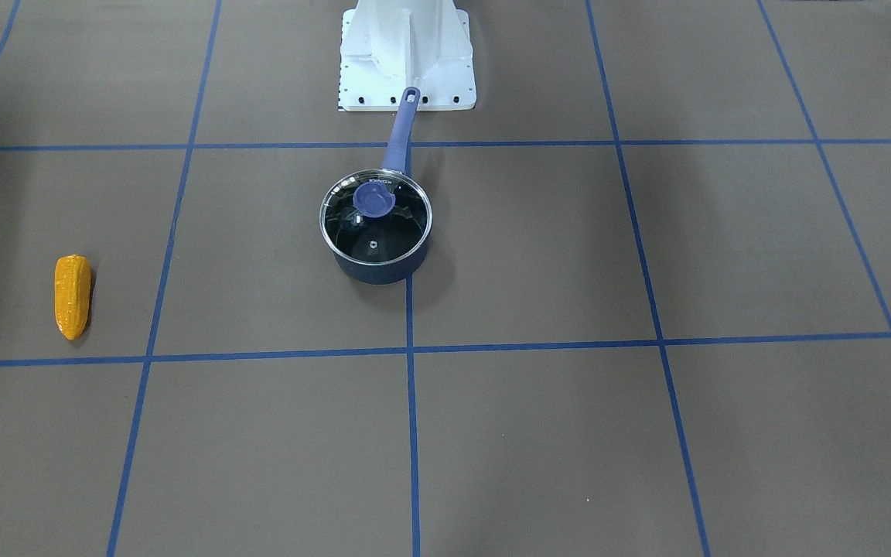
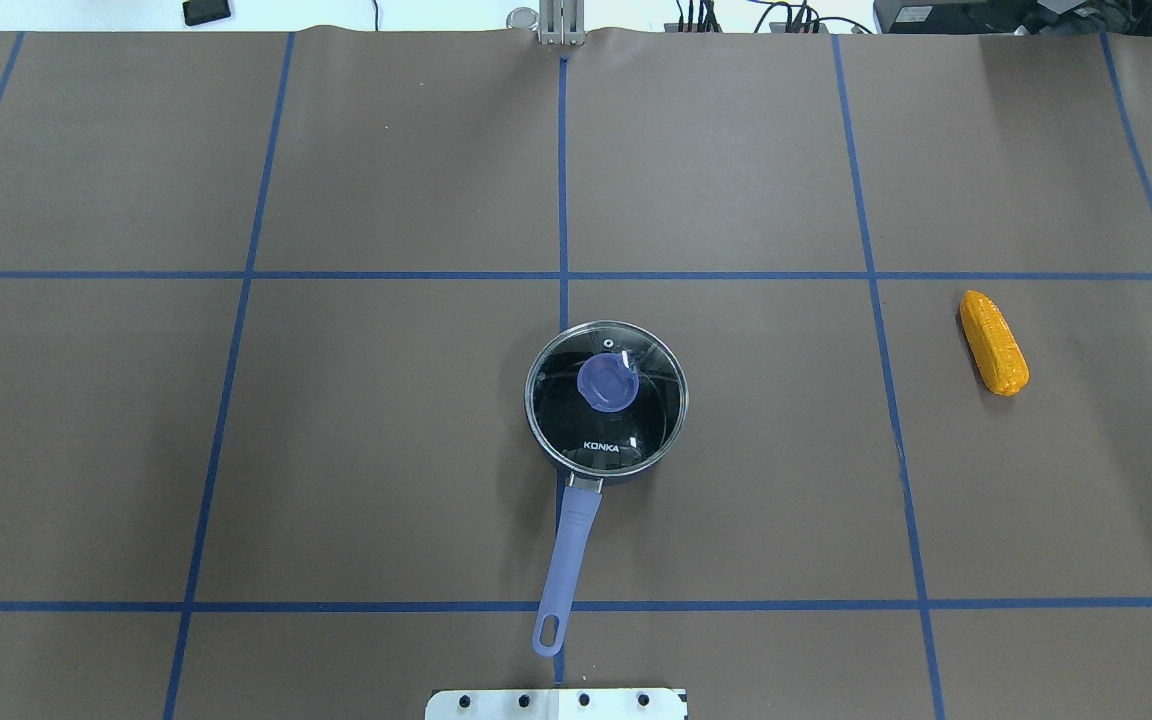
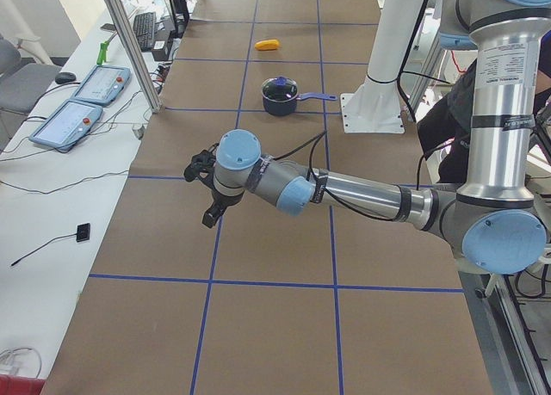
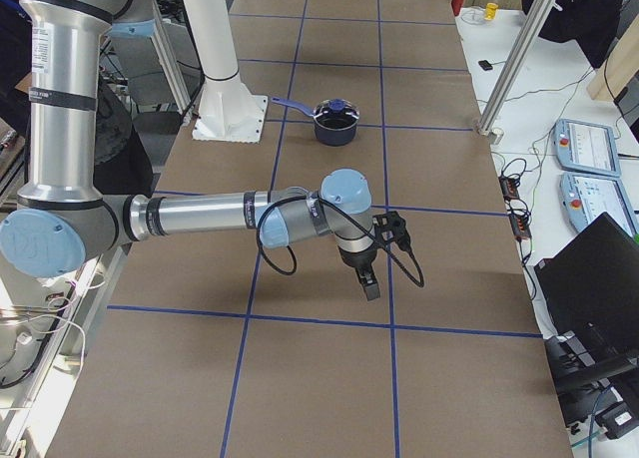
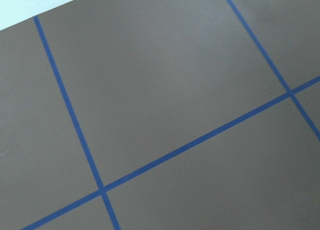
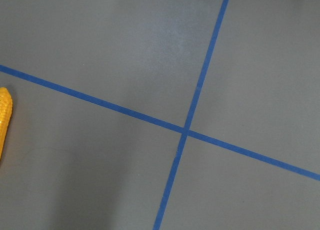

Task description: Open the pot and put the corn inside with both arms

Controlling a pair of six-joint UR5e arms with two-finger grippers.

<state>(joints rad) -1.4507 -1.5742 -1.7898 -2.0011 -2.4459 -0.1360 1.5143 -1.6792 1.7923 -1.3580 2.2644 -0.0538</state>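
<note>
- The pot (image 2: 571, 545) is sitting at the middle of the brown table (image 2: 386, 450), with its round glass lid (image 2: 626, 430) closing it and the blue knob (image 2: 605, 382) facing up.
- Its long handle is pointing back toward the robot, running almost along the centre tape line (image 2: 563, 180) and leaning slightly to the robot's left. The handle's tip is stopping just short of the white base (image 1: 407, 54).
- The corn (image 2: 993, 342) is lying flat on the robot's right side, well apart from the pot and 1 grid line over.
- Its long axis is running roughly away from the robot, slightly slanted in the overhead view, with the narrower end pointing toward the far side of the table.
- The right wrist camera is catching only a sliver of the corn at its left edge, beside a crossing of 2 tape lines.
- The left arm (image 3: 344, 188) is reaching out over the table's left end, its left gripper (image 3: 207, 193) hanging above the surface, far from the pot.
- The right arm (image 4: 200, 217) is stretching out over the opposite end, with the right gripper (image 4: 371, 268) pointing down.
- Whether either claw is spread or pressed together cannot be told, since only the side views are showing them.
</note>
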